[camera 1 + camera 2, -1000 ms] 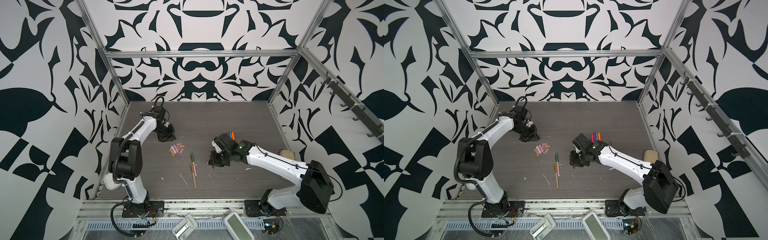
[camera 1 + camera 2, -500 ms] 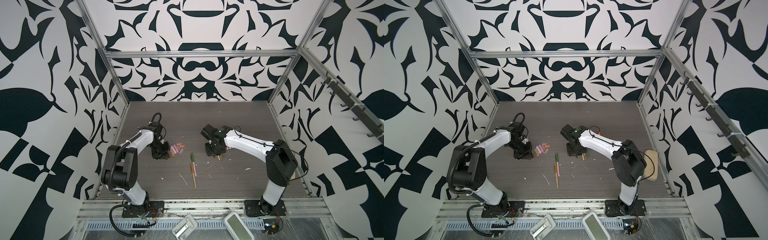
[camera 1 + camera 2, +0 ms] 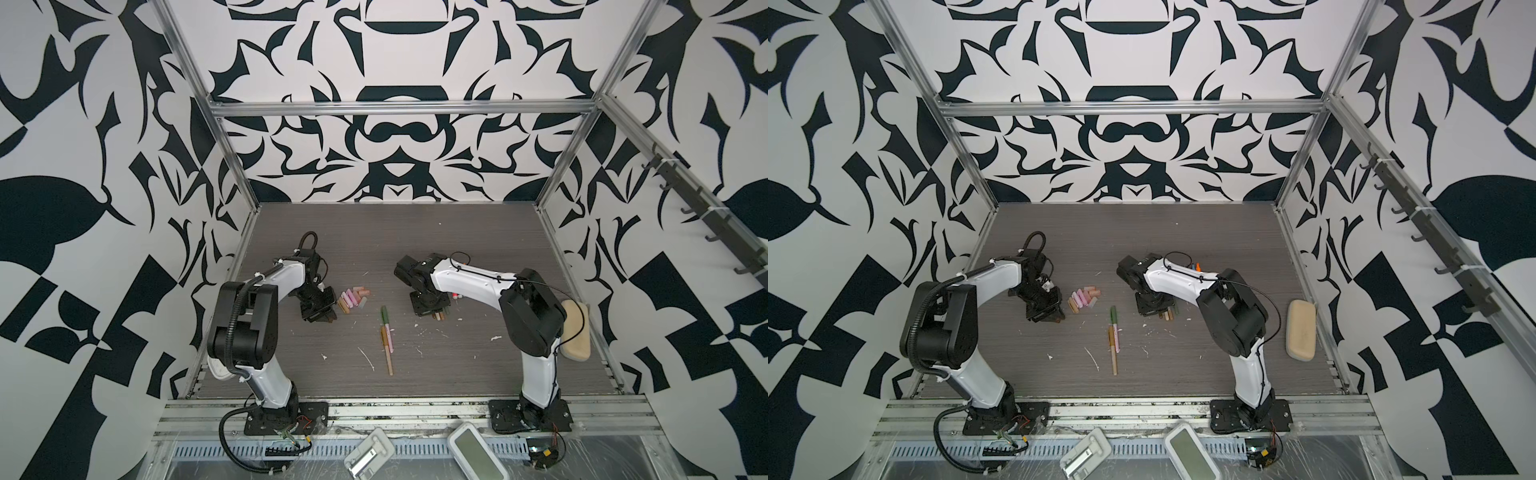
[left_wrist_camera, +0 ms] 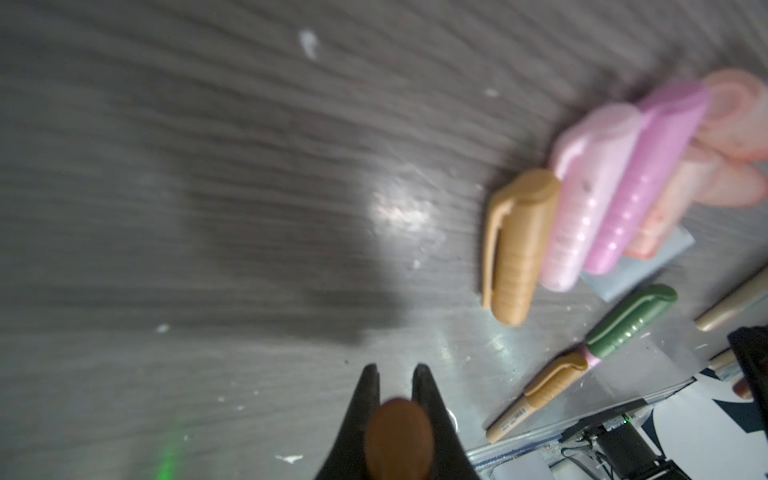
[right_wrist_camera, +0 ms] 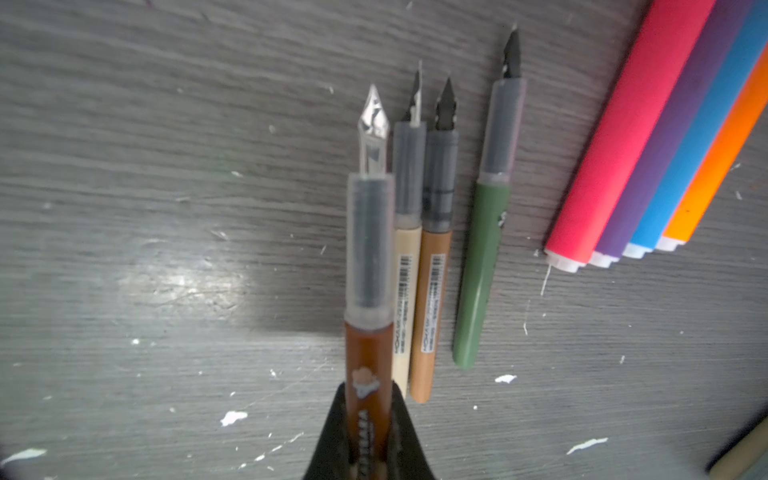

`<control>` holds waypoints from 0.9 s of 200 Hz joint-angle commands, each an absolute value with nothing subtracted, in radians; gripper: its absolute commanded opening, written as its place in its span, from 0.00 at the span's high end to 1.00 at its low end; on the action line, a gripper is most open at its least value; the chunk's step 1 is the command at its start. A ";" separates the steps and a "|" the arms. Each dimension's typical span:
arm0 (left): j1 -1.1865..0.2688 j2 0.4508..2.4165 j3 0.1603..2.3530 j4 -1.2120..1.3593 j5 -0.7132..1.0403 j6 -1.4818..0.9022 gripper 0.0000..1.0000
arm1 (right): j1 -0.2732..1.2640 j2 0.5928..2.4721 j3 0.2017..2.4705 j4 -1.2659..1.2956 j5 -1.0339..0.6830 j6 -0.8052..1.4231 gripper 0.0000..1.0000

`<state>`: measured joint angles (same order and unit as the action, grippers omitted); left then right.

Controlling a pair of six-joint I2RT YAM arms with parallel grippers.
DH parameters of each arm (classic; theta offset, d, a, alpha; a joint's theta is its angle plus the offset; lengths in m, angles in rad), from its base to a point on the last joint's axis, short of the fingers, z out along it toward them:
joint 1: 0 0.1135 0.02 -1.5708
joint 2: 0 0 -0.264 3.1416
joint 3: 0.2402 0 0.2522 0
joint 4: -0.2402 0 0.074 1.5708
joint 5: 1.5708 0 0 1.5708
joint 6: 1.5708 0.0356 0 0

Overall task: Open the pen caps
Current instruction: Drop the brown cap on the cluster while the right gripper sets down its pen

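Note:
My left gripper (image 4: 395,370) is shut on a brown pen cap (image 4: 399,436) and hangs low just left of the pile of loose pen caps (image 3: 353,298), tan, pink and peach. My right gripper (image 5: 370,390) is shut on an uncapped brown pen (image 5: 369,357) with its nib bare. It holds that pen beside a row of uncapped pens on the table: cream (image 5: 405,270), tan (image 5: 432,291) and green (image 5: 482,270). Both top views show the left gripper (image 3: 1047,316) and the right gripper (image 3: 1158,311) apart. Between them lie capped pens, one green-capped (image 3: 385,316).
Several bright pens (image 5: 648,137) lie side by side past the uncapped row. A beige pouch (image 3: 575,332) rests by the right wall. White scraps (image 3: 368,357) dot the grey table. Two white devices (image 3: 478,457) sit on the front rail.
The left gripper has come forward from the back to just beside the cap pile. The right arm has folded its elbow inward while its gripper stays by the uncapped pens.

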<state>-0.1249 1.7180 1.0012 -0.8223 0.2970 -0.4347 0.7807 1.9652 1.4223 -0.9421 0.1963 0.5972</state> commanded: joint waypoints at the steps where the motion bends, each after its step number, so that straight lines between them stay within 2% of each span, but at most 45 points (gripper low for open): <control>1: -0.107 1.739 0.999 -0.824 0.316 -0.415 1.00 | 0.785 1.948 1.436 -0.968 0.214 0.597 0.95; 25: -0.106 1.761 1.016 -0.824 0.322 -0.408 1.00 | 0.785 1.954 1.431 -0.963 0.203 0.600 0.94; 104: -0.106 1.788 1.029 -0.822 0.342 -0.397 1.00 | 0.787 1.947 1.435 -0.979 0.204 0.609 0.76; 180: -0.106 1.794 1.028 -0.819 0.359 -0.406 1.00 | 0.788 1.925 1.446 -0.984 0.203 0.607 0.77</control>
